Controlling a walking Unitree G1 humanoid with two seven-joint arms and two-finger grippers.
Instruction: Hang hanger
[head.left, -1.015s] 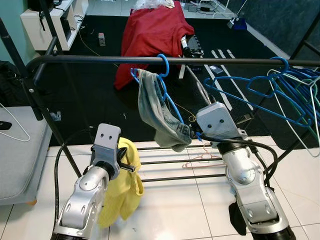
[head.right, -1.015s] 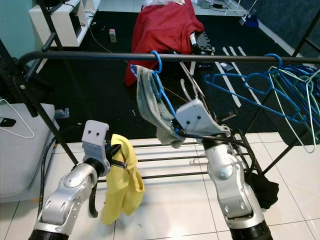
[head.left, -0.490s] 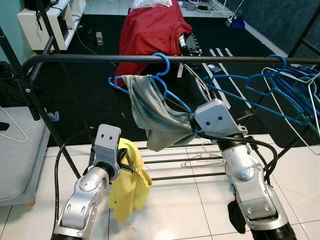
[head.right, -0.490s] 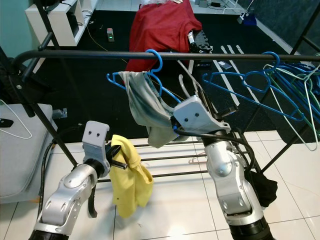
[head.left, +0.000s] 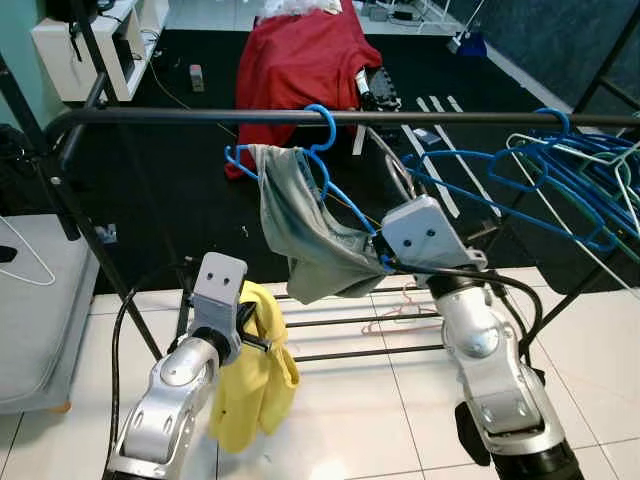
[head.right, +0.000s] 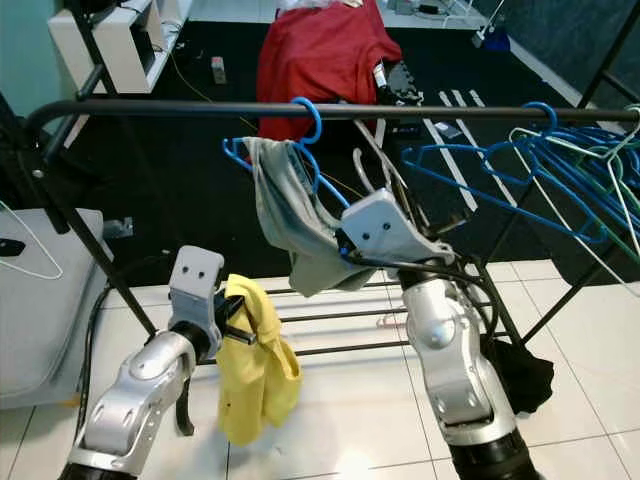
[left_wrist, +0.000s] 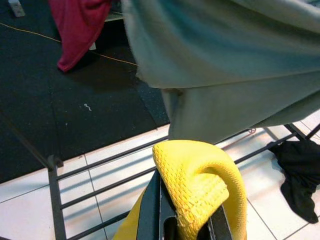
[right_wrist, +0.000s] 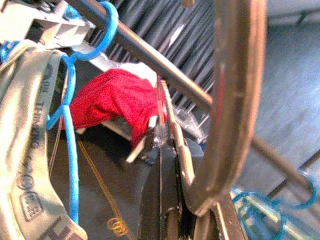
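the blue hanger (head.left: 325, 165) with its grey garment (head.left: 305, 240) is already hooked on the rail (head.left: 200, 117), so the right pincer (head.left: 385, 262) has let go of it, while the left pincer (left_wrist: 180, 227) stays clamped on a yellow cloth (head.left: 255, 375).

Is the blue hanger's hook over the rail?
Yes, the blue hanger has its hook looped over the rail in the left eye view, with the grey cloth draped on it.
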